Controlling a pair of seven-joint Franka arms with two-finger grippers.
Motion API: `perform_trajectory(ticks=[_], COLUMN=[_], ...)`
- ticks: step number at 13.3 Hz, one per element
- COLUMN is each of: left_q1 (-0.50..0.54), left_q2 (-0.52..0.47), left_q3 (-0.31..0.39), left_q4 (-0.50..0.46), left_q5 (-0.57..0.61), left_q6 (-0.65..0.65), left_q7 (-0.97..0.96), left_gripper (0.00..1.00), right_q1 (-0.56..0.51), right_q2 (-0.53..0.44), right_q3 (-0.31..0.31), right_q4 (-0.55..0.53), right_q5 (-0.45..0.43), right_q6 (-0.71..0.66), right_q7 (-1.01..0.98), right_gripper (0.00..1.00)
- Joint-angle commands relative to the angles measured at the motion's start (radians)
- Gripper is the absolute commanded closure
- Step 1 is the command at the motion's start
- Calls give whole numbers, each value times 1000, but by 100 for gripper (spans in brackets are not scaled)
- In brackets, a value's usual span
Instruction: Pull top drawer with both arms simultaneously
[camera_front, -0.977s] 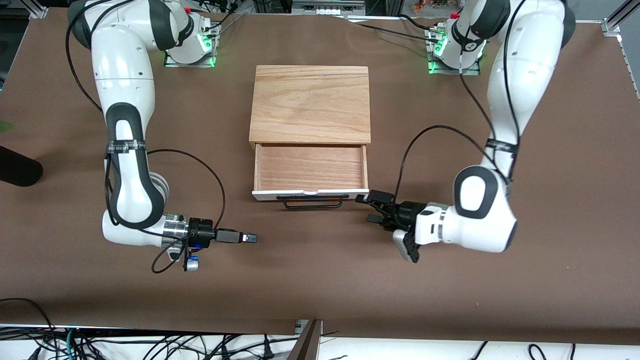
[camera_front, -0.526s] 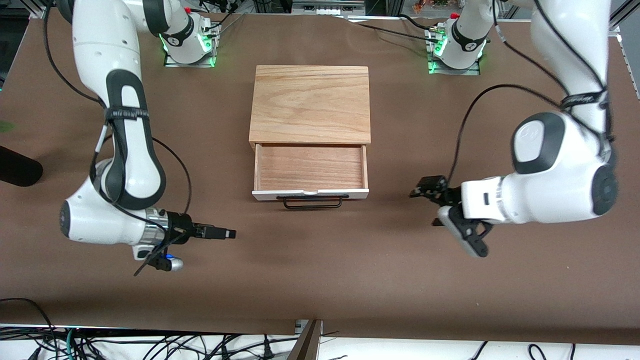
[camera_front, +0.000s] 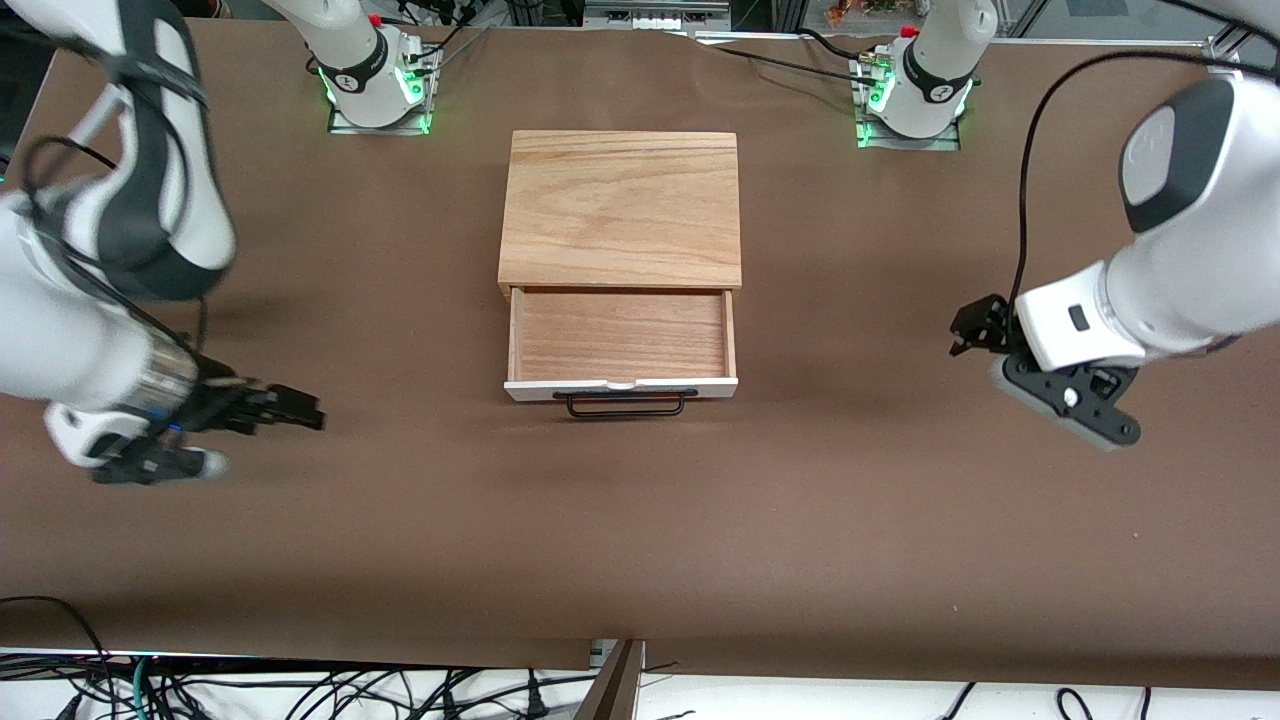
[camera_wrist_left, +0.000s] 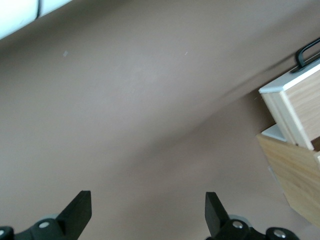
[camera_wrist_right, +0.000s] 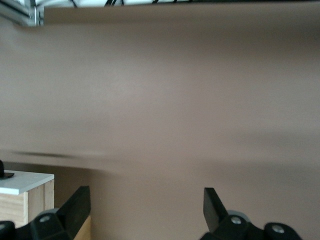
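Top drawer (camera_front: 620, 340) open — both end effectors (camera_front: 300, 410) (camera_front: 968, 328) spread, well apart from it.

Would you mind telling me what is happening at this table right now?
The shallow white-fronted top drawer with its black wire handle stands pulled out of the light wooden box. Neither arm holds it. The left arm's tool is open above bare brown table toward its own end, and the right arm's tool is open above bare table toward the other end.
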Motion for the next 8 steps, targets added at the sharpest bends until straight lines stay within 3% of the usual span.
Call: perform_trajectory(ticks=[1,4,8], left_q1=[-19,-19,7], left_q2=[-241,-318,-326], left_q3=[3,5,6], left_q4=[-300,-393,-396], left_q5=[100,94,79], left_q6=[106,138,123], left_q7=[-247,-313,-311], left_gripper=[0,0,0], right_q1=[-55,-56,-95], right_q2=[-158,-238,-350], right_q3=[26,38,121], right_q4=[-104,-110,-243], right_q5=[-88,-124,-172], right_q6=[-61,-170,-172], right_q7=[-6,130,188], right_gripper=[0,0,0])
